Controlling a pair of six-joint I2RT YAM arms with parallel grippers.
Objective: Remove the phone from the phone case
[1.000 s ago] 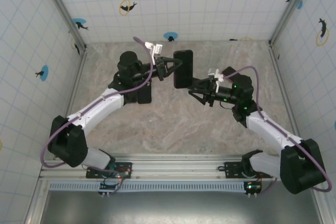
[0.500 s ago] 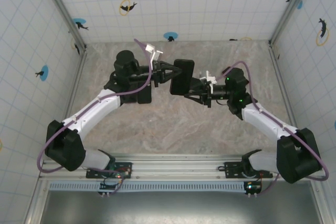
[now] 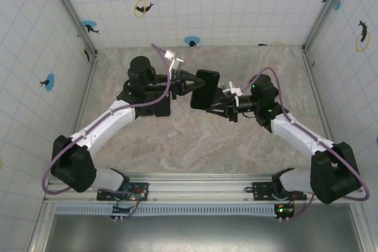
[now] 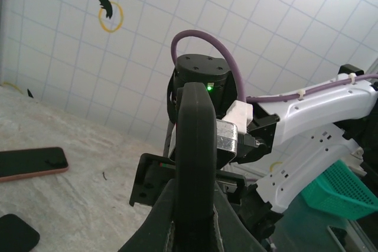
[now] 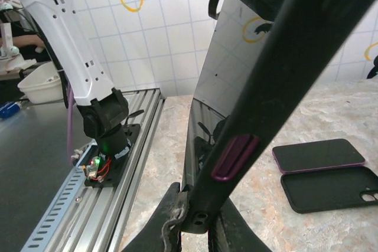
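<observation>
The phone, still in its black phone case [image 3: 205,89], is held in the air between both arms. My left gripper [image 3: 192,84] is shut on its far left edge, and the case stands edge-on [image 4: 194,140] between the fingers [image 4: 155,219]. My right gripper [image 3: 216,99] is shut on the near right end. In the right wrist view, one finger lies on the glossy screen [image 5: 220,81] and the other on the case back. The case's side [image 5: 277,75] carries a purple button [image 5: 234,157].
On the marble floor lie a second phone with a pink rim [image 5: 319,154] and an empty black case [image 5: 331,188] [image 3: 161,105]; both show under the left arm. Tiled walls stand on three sides. A green basket [image 4: 339,190] sits beyond the rail.
The right gripper moved left onto the cased phone's near end and closed on it. The cased phone tilted slightly in the left gripper, which stayed shut.
</observation>
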